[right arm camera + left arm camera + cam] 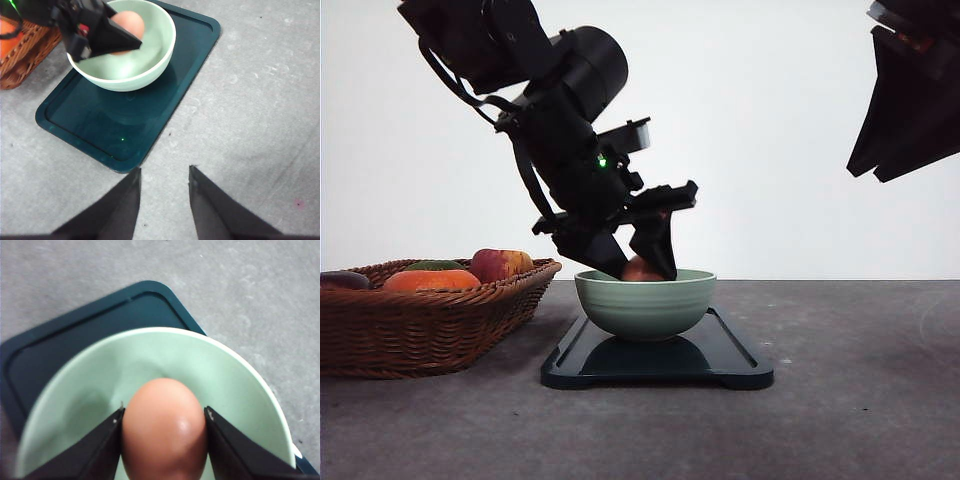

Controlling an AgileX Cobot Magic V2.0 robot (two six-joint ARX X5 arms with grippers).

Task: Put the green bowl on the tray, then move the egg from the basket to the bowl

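Observation:
The green bowl [645, 305] sits on the dark tray [660, 362], toward its far-left end as the right wrist view shows the tray [140, 120]. My left gripper [636, 262] reaches down into the bowl [235, 385], shut on a brown egg [165, 432] that is level with the rim. Black fingers [100, 450] press the egg's two sides. The right wrist view shows the egg [129, 25] inside the bowl [150, 65]. My right gripper [165, 172] is open with nothing in it, high above the table to the right of the tray. The basket [420, 310] stands left of the tray.
The basket holds an orange vegetable [430, 280], a reddish fruit [498, 264] and a dark item [342, 280] at its left edge. Bare grey table [860, 400] stretches to the right of and in front of the tray. The right arm [910, 100] hangs at the upper right.

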